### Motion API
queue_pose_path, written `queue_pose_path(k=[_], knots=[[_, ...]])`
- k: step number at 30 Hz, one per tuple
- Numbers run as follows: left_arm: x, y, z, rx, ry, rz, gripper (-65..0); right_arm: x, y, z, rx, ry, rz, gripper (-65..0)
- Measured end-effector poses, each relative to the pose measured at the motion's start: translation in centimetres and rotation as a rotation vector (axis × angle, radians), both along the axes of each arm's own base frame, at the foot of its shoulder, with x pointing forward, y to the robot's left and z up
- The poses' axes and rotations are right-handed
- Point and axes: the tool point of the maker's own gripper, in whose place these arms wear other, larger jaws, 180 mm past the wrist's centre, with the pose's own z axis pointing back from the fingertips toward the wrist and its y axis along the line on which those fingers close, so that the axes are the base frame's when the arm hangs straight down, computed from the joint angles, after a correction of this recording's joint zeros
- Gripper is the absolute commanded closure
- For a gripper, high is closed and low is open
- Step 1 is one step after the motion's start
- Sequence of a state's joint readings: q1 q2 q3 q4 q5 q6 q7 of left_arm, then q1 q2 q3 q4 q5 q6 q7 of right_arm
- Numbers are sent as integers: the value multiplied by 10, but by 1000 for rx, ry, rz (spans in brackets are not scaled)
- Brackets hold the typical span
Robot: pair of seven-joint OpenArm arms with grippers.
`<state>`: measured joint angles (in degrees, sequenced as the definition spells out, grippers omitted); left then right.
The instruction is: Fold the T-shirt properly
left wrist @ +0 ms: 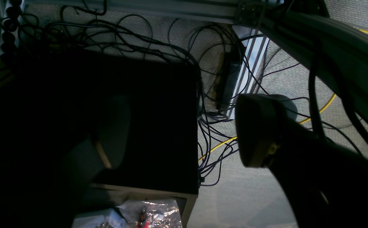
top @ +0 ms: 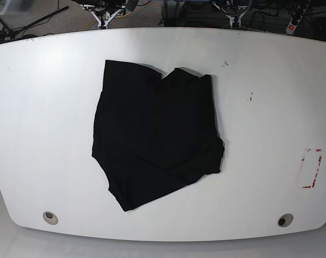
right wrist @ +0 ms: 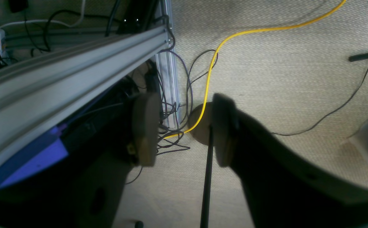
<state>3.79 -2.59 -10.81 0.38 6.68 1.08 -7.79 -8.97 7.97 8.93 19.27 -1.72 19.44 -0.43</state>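
left hand (left wrist: 184,133): spread wide, holding nothing, off the worktop (top: 39,107) over floor cables | right hand (right wrist: 184,129): likewise parted and bare | T-shirt (top: 155,134): crumpled mid-worktop, well apart from both hands, long axis running near-to-far | nearer arm: cannot tell, both show only at the top edge of base view

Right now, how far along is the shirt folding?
Not yet begun: the T-shirt lies loosely bunched on the table, edges uneven. Nothing is in hand; the left hand and right hand are open over the floor. All the folding remains.
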Motion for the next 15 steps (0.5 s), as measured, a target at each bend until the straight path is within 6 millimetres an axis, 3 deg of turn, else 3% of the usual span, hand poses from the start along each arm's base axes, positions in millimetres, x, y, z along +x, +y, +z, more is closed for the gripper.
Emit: queue_pose_path(k=[1, 9, 15], knots=[[0, 2, 0, 1, 24, 3, -475, 7, 1, 0, -1, -12, 0, -262], [2, -1, 1, 5, -37, -10, -475, 4, 23, -1, 37, -6, -6, -262], [-1, 7, 3, 21, -52, -16, -474, 4, 18, -1, 26, -8, -6, -255]])
